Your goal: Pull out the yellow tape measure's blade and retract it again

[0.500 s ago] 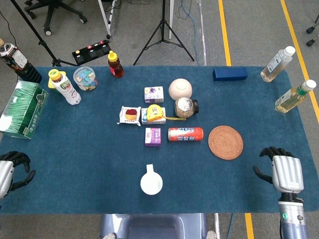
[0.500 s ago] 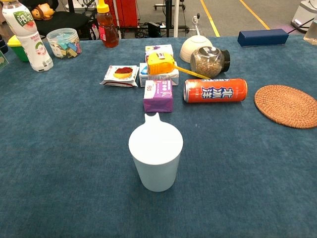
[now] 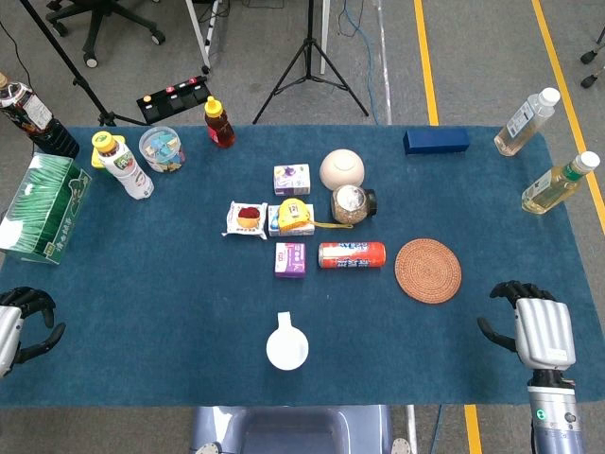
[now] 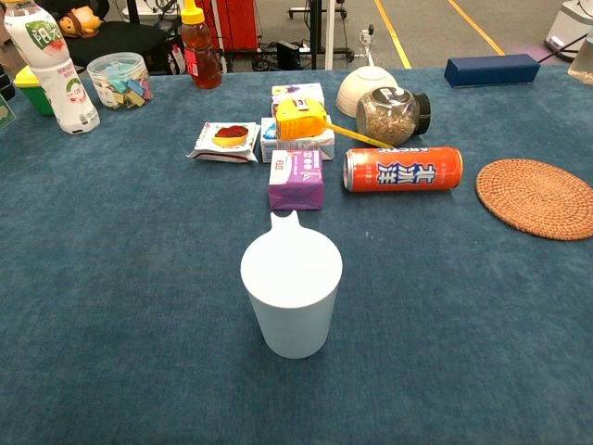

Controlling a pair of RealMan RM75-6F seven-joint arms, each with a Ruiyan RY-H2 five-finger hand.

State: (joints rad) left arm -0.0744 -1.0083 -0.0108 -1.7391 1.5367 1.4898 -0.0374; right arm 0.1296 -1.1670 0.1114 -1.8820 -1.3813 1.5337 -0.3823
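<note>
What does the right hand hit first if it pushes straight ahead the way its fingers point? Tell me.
Judging from the head view, the right hand points up the table's right side. The woven coaster lies left of that line, so the first thing met is probably the nearer oil bottle, though depth is unclear.

Robotics lab or studio, grey floor with yellow floor lines (image 3: 425, 61), tripod (image 3: 310, 66) top centre, office chair (image 3: 104, 24) upper left, blue-clothed table (image 3: 170, 312)

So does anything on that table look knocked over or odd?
Yes: the orange can and the glass jar lie on their sides, the white bowl sits upside down, and the yellow tape measure perches on a box, blade partly out.
</note>
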